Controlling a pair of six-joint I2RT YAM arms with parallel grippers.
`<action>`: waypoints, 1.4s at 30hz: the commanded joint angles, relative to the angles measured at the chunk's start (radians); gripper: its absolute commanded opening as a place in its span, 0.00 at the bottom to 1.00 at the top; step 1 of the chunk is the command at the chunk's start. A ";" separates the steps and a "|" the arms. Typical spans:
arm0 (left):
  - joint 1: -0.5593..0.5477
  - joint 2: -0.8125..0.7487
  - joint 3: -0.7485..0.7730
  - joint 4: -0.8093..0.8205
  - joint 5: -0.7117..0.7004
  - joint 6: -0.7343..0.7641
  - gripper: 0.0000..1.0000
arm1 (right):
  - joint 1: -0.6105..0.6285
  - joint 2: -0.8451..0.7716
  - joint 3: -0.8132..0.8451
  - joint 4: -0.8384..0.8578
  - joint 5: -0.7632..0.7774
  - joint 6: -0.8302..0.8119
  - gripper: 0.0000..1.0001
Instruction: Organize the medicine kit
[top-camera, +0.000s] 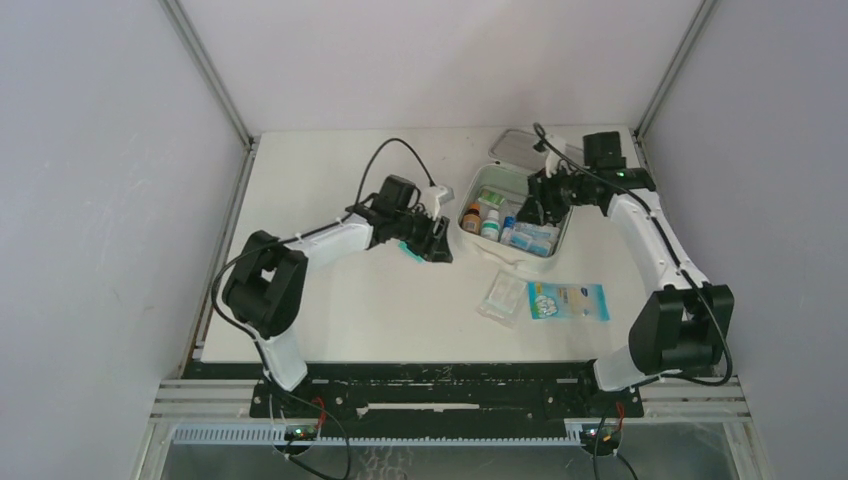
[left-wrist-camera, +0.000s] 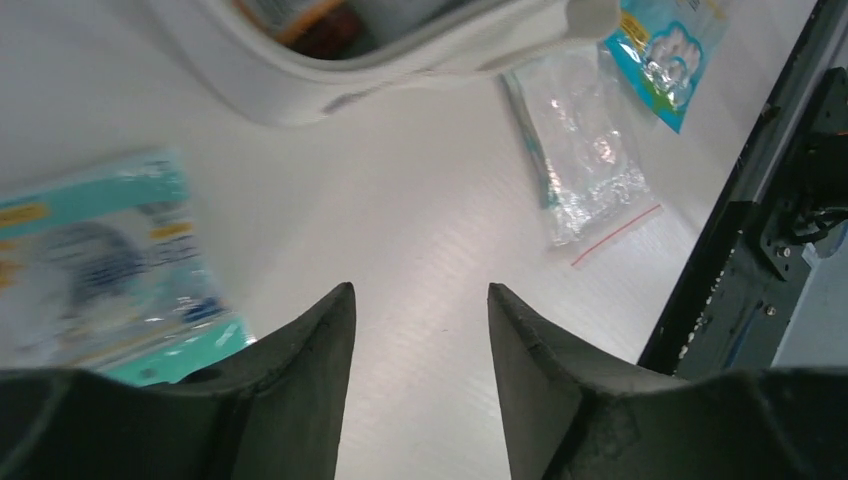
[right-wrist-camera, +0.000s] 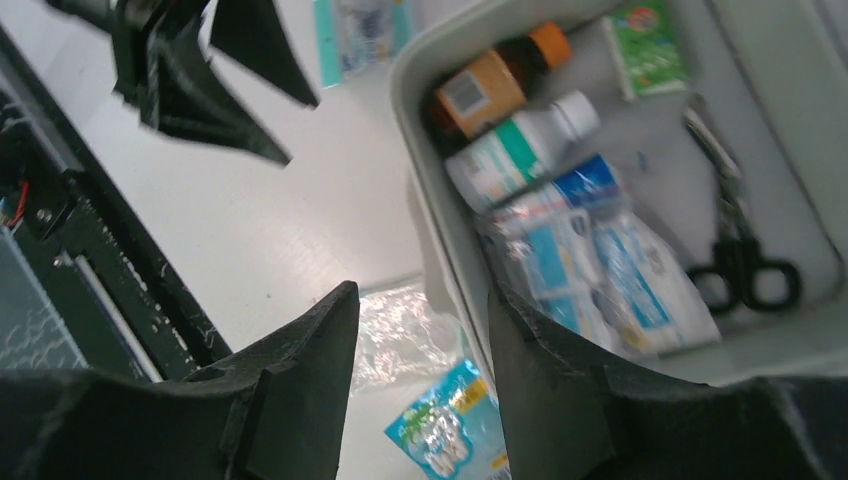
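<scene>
Left gripper (left-wrist-camera: 420, 290): we record the fingers set moderately apart, with nothing between them and only bare table (top-camera: 330, 300) showing in the gap. It hangs low over the table, and the tips do not touch it. A teal packet (left-wrist-camera: 100, 260) lies at its 9 o'clock in the left wrist view, partly under the left finger. Right gripper (right-wrist-camera: 425, 290): we note a like moderate spread, also empty, poised above the interior of the medicine kit (right-wrist-camera: 440, 250) without visible contact. The kit (top-camera: 530, 262) lies open at about 2 o'clock from the table's centre in the top view, its grey lid (top-camera: 520, 145) folded back at 12 o'clock. The left gripper (top-camera: 432, 240) is just beside its 9 o'clock wall and the right gripper (top-camera: 530, 208) is over its interior. Contents we list from the right wrist view: an amber bottle with orange cap (right-wrist-camera: 490, 85), a white bottle with green label (right-wrist-camera: 520, 145) beside it, blue-and-white sachets (right-wrist-camera: 600, 270), a small green box (right-wrist-camera: 650, 50) and black-handled scissors (right-wrist-camera: 735, 230). Outside the kit, at its 6 o'clock in the top view, we list a clear zip packet (top-camera: 503, 297) and, touching it at 3 o'clock, a blue packet (top-camera: 568, 300).
</scene>
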 joint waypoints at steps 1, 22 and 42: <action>-0.121 -0.100 -0.056 0.130 -0.117 -0.089 0.59 | -0.083 -0.107 -0.047 0.056 0.029 0.060 0.50; -0.140 0.070 0.145 -0.110 -0.707 0.267 1.00 | -0.142 -0.159 -0.157 0.094 0.043 0.019 0.52; -0.075 0.250 0.289 -0.224 -0.559 0.259 0.62 | -0.151 -0.157 -0.163 0.101 0.023 0.023 0.52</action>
